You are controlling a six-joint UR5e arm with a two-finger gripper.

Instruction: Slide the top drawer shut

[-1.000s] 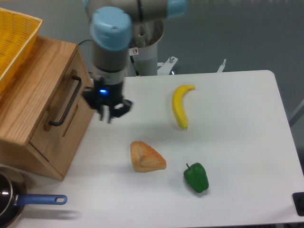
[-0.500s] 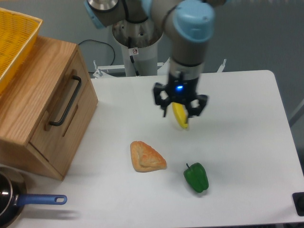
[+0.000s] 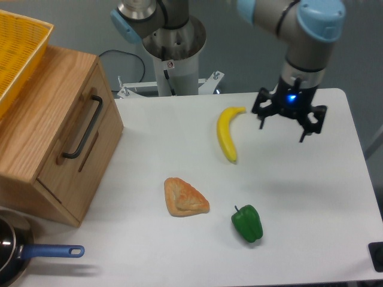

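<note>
Across the white tabletop (image 3: pixel 149 131) I see everything spread out well apart. At the far left stands the wooden cabinet (image 3: pixel 36 149), and the top drawer (image 3: pixel 78 128) sits pushed in, its plank front level with the cabinet face, black bar handle (image 3: pixel 84 127) running down it. On the cabinet's top rests a yellow basket (image 3: pixel 15 51), cut off by the edge. My arm (image 3: pixel 299 36) reaches over the far right side, and the tool (image 3: pixel 289 116) hangs above the tabletop with its fingers spread apart, holding nothing, a blue light glowing on it. Left of the tool lies a banana (image 3: pixel 227 134). Nearer me sits a bread piece (image 3: pixel 185 197), right of it a green pepper (image 3: pixel 247 223). At the near left corner I think a pan (image 3: pixel 9 254) with a blue handle pokes in.
</note>
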